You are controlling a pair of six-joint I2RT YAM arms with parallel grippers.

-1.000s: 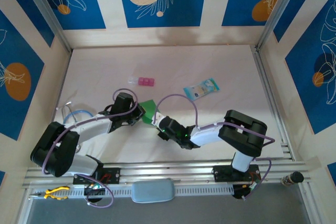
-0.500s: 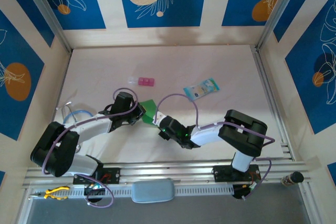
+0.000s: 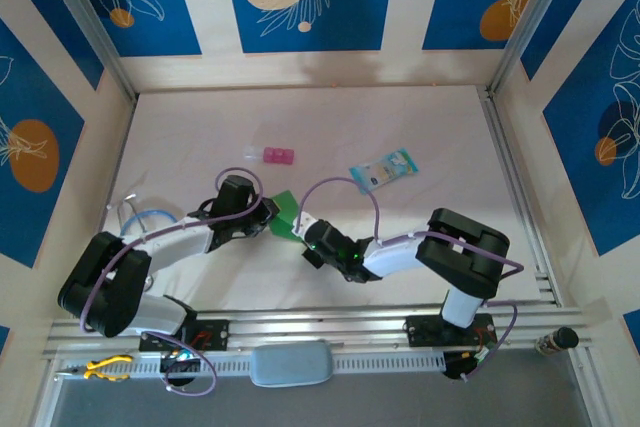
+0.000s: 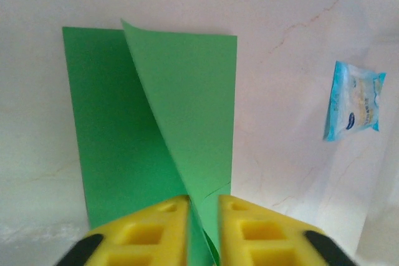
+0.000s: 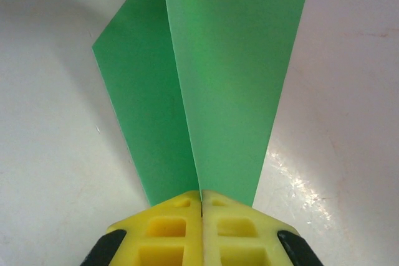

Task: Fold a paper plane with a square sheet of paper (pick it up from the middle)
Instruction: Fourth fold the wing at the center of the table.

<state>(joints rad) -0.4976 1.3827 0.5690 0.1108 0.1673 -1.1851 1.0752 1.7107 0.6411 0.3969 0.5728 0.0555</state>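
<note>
The square sheet of paper (image 3: 284, 209) is bright green and creased, lying between the two grippers at mid-table. In the left wrist view the paper (image 4: 112, 129) lies partly flat, with one flap raised. That flap's edge runs down between the yellow fingers of my left gripper (image 4: 203, 200), whose jaws stand a little apart. My right gripper (image 5: 202, 194) is shut on the near end of the paper (image 5: 230, 79), which rises from the jaws as two leaves meeting in a ridge. In the top view the left gripper (image 3: 268, 215) and right gripper (image 3: 298, 230) face each other across the sheet.
A small pink block (image 3: 277, 155) lies behind the paper. A pale blue printed packet (image 3: 383, 170) lies to the right, also in the left wrist view (image 4: 354, 101). A blue cable loop (image 3: 150, 217) sits at the left. Yellow pliers (image 3: 105, 368) rest on the front rail.
My left gripper's jaws have parted and released their pinch on the paper. The right gripper's jaws have closed fully on the sheet's near end. Both arms have barely moved.
</note>
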